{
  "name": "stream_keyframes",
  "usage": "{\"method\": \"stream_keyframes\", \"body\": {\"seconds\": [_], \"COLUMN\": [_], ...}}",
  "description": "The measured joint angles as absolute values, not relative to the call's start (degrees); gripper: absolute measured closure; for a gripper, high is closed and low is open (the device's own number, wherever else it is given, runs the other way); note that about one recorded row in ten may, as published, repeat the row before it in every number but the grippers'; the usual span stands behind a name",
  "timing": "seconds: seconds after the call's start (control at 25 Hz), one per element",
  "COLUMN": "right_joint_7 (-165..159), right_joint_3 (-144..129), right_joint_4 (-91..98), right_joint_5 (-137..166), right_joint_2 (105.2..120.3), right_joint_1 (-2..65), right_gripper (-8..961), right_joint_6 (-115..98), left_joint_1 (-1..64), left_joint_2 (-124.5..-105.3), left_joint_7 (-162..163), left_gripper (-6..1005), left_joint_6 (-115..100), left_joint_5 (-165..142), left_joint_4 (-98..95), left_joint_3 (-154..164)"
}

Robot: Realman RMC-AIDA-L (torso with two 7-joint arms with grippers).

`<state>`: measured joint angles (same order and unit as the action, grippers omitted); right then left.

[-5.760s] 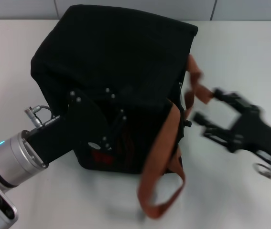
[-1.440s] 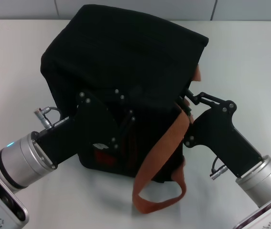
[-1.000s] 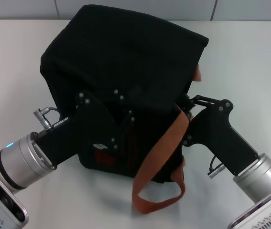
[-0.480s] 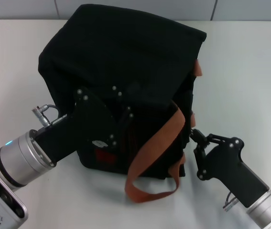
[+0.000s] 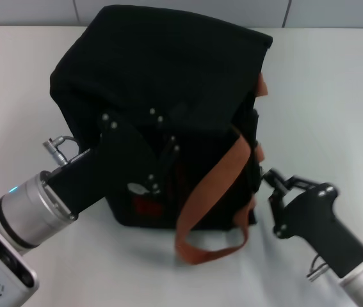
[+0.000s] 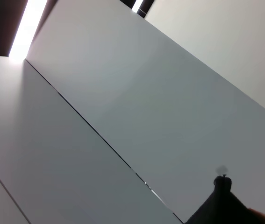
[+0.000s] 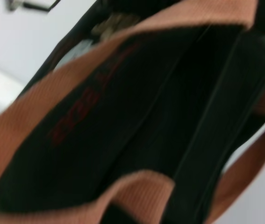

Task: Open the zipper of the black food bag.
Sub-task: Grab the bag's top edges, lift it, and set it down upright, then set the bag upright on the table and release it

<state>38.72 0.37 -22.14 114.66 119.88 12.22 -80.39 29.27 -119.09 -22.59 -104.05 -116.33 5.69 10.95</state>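
Left gripper (image 5: 159, 157) pressed on black food bag (image 5: 162, 83) at 7 o'clock; can't tell its grip. Right gripper (image 5: 272, 188) at 4 o'clock, fingers parted, beside the orange-brown handle (image 5: 210, 192) draped across the bag's front.

A plain white table (image 5: 335, 96) fills nearly the whole scene, its matte surface running to the far edge, where it meets a pale grey wall (image 5: 181, 11) divided by thin dark vertical seams on the left and right. In the left wrist view, large pale grey panels (image 6: 137, 107) are crossed by a thin dark seam, and a bright strip light (image 6: 25, 27) glows beside a dark area.
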Motion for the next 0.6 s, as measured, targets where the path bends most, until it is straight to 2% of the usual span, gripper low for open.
{"method": "stream_keyframes", "body": {"seconds": [0.16,0.32,0.48,0.6], "right_joint_7": [36.73,28.57,14.69,6.74], "right_joint_3": [2.34,4.58,4.91,4.97], "right_joint_4": [-21.98,-20.42,-16.10,-13.53], "right_joint_5": [114.61,114.60,114.59,114.62], "right_joint_2": [119.88,119.79,119.66,119.64], "right_joint_1": [10.39,8.68,8.61,9.35], "right_gripper": [936,844,751,608], "right_joint_6": [-86.81,-95.92,-103.48,-105.37], "left_joint_1": [30.51,30.43,26.13,21.73], "left_joint_2": [-119.15,-119.17,-119.18,-119.16], "left_joint_7": [-22.59,-22.29,-21.55,-15.68], "left_gripper": [913,913,913,913], "left_joint_6": [-103.78,-102.07,-101.66,-100.02], "left_joint_5": [-116.32,-116.28,-116.57,-116.18], "left_joint_4": [9.24,18.60,23.99,23.13], "left_joint_3": [8.81,0.20,-4.80,-7.79]}}
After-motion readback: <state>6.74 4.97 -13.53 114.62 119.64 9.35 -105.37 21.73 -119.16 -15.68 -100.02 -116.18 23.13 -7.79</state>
